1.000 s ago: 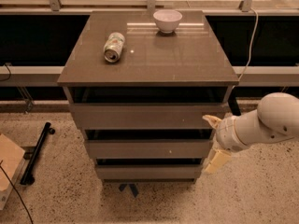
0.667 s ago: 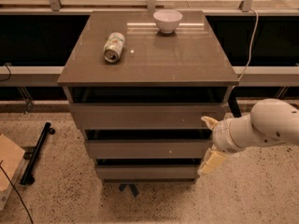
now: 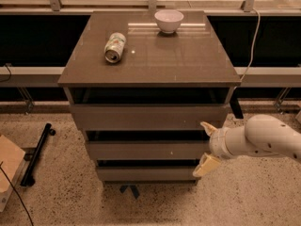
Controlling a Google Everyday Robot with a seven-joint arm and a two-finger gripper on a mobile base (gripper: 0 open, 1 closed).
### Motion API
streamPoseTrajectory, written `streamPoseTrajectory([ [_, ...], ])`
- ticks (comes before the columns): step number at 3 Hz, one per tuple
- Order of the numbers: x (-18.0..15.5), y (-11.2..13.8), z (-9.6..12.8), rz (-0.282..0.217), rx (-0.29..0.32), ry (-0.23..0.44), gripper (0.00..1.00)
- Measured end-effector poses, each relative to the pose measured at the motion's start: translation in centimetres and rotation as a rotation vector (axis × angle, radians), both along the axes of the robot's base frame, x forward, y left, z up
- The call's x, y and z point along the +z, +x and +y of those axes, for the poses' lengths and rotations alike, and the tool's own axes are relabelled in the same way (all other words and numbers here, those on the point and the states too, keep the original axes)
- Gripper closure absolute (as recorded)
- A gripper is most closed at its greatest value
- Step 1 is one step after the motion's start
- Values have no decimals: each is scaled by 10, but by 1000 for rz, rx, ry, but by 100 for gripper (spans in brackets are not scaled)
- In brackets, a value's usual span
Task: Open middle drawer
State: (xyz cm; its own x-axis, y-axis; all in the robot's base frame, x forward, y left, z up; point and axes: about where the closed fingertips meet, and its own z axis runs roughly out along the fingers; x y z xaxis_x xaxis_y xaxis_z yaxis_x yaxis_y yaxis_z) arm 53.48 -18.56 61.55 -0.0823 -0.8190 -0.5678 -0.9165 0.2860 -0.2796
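The middle drawer [image 3: 146,149] is the second of three grey-brown fronts on the cabinet, and its front sits in line with the others, closed. My gripper [image 3: 206,147] is at the drawer's right end, on a white arm coming in from the right. Its two pale fingers are spread apart, one fingertip [image 3: 207,126] over the top drawer's front and the other [image 3: 205,165] over the bottom drawer's front. It holds nothing.
On the cabinet top [image 3: 188,60] lie a tipped drink can [image 3: 114,47] at the left and a white bowl [image 3: 169,20] at the back. A black bar [image 3: 36,153] and a cardboard box [image 3: 9,168] lie on the floor at the left.
My arm has shifted left, bringing the gripper closer to the right end of the middle drawer. The drawer has not moved.
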Motion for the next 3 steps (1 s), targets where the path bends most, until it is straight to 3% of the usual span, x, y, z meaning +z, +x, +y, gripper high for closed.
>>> streamPoseTrajectory([
  [3,-86,18,-9,55,-82,90,0],
])
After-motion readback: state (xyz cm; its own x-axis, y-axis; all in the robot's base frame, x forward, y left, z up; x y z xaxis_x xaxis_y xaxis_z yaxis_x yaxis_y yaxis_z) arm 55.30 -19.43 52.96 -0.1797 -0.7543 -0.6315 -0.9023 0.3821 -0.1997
